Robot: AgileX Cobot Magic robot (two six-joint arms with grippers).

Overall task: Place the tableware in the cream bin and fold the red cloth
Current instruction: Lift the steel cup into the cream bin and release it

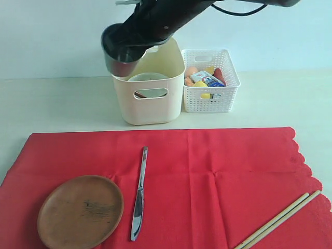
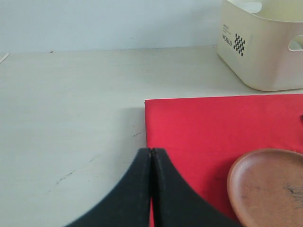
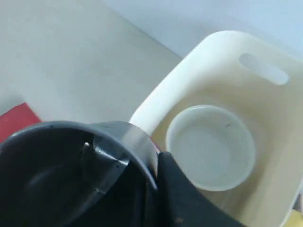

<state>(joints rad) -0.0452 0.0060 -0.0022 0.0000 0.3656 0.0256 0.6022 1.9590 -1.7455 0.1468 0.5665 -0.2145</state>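
My right gripper [image 1: 136,49] reaches in from the top and is shut on the rim of the steel cup [image 1: 120,59] [image 3: 71,170], held above the left rim of the cream bin [image 1: 150,106] [image 3: 189,75]. The pale bowl [image 3: 210,146] [image 1: 148,78] lies inside the bin. On the red cloth [image 1: 207,176] [image 2: 199,127] lie the brown wooden plate [image 1: 80,211] [image 2: 267,187], the silver knife [image 1: 139,194] and the chopsticks [image 1: 282,218]. My left gripper [image 2: 151,151] is shut and empty, hovering at the cloth's left edge. The dark wooden spoon is out of view.
A white lattice basket [image 1: 210,98] with food items and a small carton [image 1: 206,79] stands right of the cream bin. Bare pale tabletop [image 2: 71,104] lies left of the cloth and behind it.
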